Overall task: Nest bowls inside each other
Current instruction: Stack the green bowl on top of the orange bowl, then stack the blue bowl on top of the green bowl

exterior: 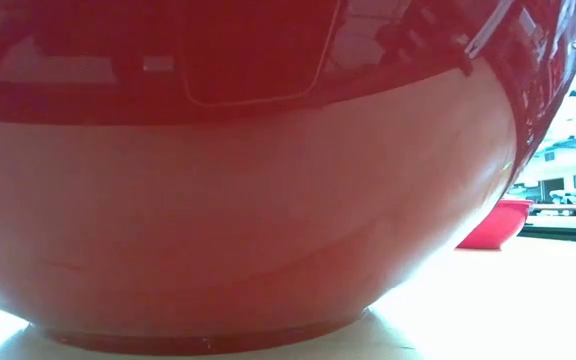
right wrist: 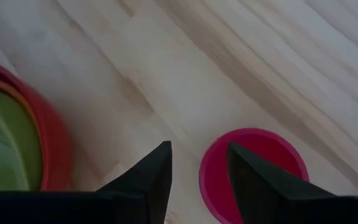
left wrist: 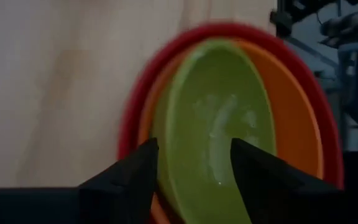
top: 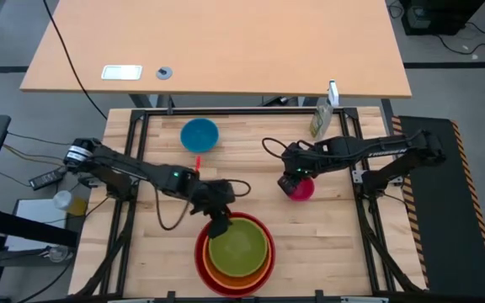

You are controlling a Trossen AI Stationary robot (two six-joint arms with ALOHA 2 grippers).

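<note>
Three of the five bowls are already nested: the lime green bowl point(top: 241, 247) sits inside the orange bowl point(top: 263, 265), which sits inside the red bowl point(top: 201, 261), the stack standing at the near edge of the worktop point(top: 327, 244), about mid-width. The left claw point(top: 218, 225) hangs over the far rim of this stack; in its wrist view its two fingers stand apart on either side of the green rim and clamp nothing, so the green bowl looks just released. Two bowls are left. The blue bowl point(top: 199, 134) lies alone toward the far edge, left of centre, well apart from the stack. The magenta pink bowl point(top: 302, 188) lies right of centre, with the right claw point(top: 290, 183) directly over its left rim; its fingers are parted, one on each side of the rim, and whether they press it cannot be told. By size, the blue one would need to go in next, then the pink. The worktop is pale wooden planking in a black frame; a second, tan table point(top: 226, 50) stands beyond it, and cables trail on the grey floor at both sides. The low view is almost filled by the red bowl's wall.
</note>
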